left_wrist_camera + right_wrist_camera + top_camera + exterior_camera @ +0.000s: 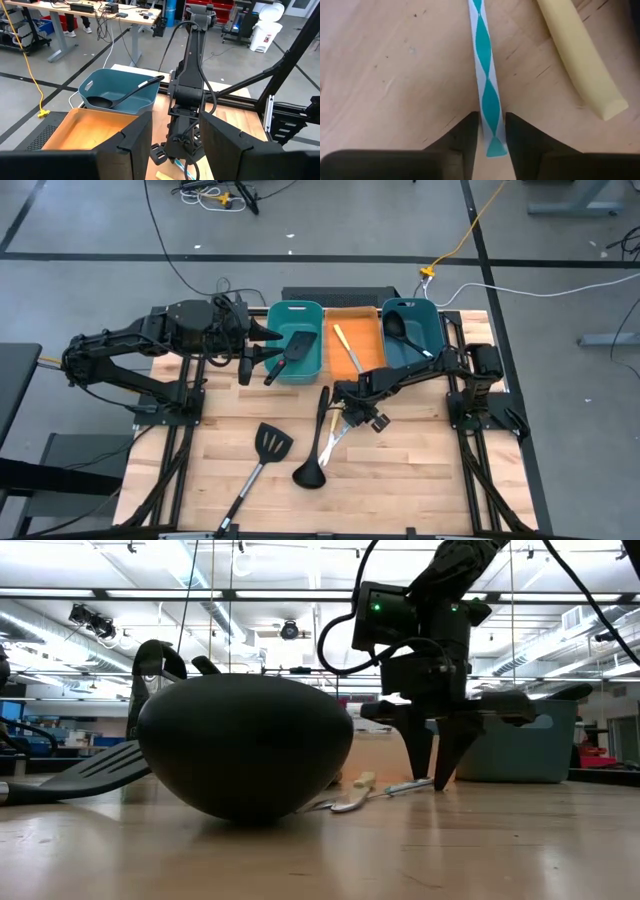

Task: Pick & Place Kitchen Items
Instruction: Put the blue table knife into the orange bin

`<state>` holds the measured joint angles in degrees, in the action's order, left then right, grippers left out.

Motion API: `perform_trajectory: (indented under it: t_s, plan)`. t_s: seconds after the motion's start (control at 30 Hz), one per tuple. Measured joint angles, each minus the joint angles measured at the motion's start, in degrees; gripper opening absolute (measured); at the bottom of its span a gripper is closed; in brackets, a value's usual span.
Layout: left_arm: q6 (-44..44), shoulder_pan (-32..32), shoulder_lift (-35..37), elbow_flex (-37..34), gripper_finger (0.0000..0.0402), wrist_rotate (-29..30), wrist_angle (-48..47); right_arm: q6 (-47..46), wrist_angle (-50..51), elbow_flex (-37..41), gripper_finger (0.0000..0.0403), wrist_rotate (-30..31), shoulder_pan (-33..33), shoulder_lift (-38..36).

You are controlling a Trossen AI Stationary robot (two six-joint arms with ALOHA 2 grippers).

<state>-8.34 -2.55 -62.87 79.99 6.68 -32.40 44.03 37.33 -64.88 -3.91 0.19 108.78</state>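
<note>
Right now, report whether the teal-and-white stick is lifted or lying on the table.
Lying flat: the teal-and-white stick rests on the table, between the right gripper's fingertips.

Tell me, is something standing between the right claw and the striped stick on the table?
Nothing visible: the right claw already straddles the thin teal-and-white striped stick, one finger on each side, on bare wood.

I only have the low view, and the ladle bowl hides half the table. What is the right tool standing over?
Observer: The right tool straddles a teal-and-white striped stick lying flat on the table, one finger close on each side.
Operator: Anything beside it that I might catch?
Observer: A yellow stick lies beside it, apart from the fingers.
Operator: And the other arm?
Observer: The left tool hangs at the left teal bin, beside a spatula.
</note>
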Motion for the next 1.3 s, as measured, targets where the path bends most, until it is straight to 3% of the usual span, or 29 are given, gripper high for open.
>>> perform_trajectory:
  t_s: [0.27, 0.67, 1.3]
  plan:
    - [0.1, 0.0, 0.0, 0.0, 0.0167, 0.0, 0.1, 0.4, 0.2, 0.0, 0.0065, 0.0, 0.1, 0.1]
    - [0.2, 0.0, 0.0, 0.0, 0.0167, 0.0, 0.1, -1.7, 1.0, -0.3, 0.0063, -0.4, 0.0, -0.7]
    - [0.0, 0.0, 0.0, 0.0, 0.0167, -0.3, 0.2, -3.0, 11.3, -5.9, 0.0066, -0.5, 0.0, -1.2]
